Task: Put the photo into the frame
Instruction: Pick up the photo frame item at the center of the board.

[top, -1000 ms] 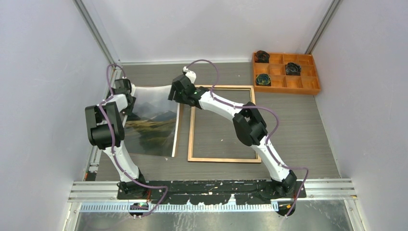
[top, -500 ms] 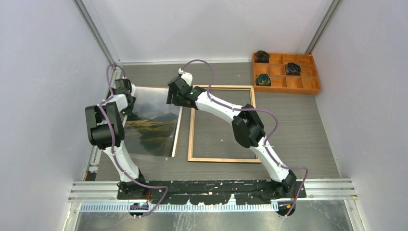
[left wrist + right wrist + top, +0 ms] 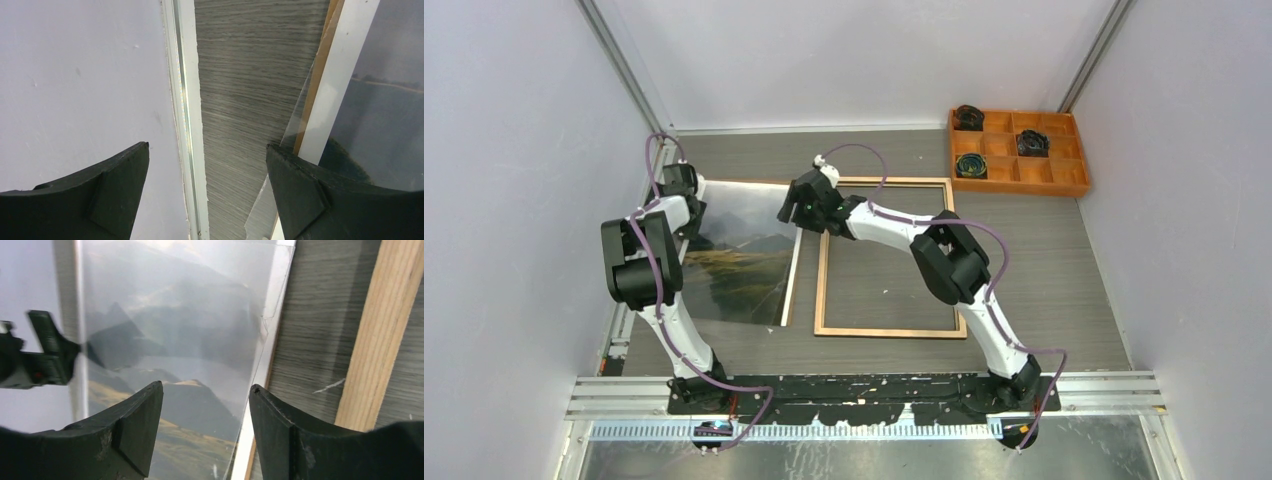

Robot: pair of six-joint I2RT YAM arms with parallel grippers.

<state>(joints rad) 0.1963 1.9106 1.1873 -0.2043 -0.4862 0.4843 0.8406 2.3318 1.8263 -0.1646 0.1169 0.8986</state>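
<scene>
The photo (image 3: pixel 744 265), a mountain landscape with a white border (image 3: pixel 335 80), lies flat on the left of the table. A clear sheet (image 3: pixel 210 300) lies over it and a thin brown board edge shows beneath. The frame (image 3: pixel 822 285) lies to its right, wood-coloured back up, its rail (image 3: pixel 385 330) close by. My right gripper (image 3: pixel 206 385) hangs open over the photo's right edge, the sheet's edge running under its right finger, nothing held. My left gripper (image 3: pixel 207 145) is open at the photo's far left corner, over bare table.
The left wall (image 3: pixel 75 75) and its white floor strip (image 3: pixel 189 100) run right beside my left gripper. An orange compartment tray (image 3: pixel 1024 189) with dark round items sits at the back right. Grey tabletop shows inside the frame and to its right.
The far end of the sheet over the photo, raised and pale a second ago, now lies flat. My right gripper has shifted nearer. The left arm is still.
</scene>
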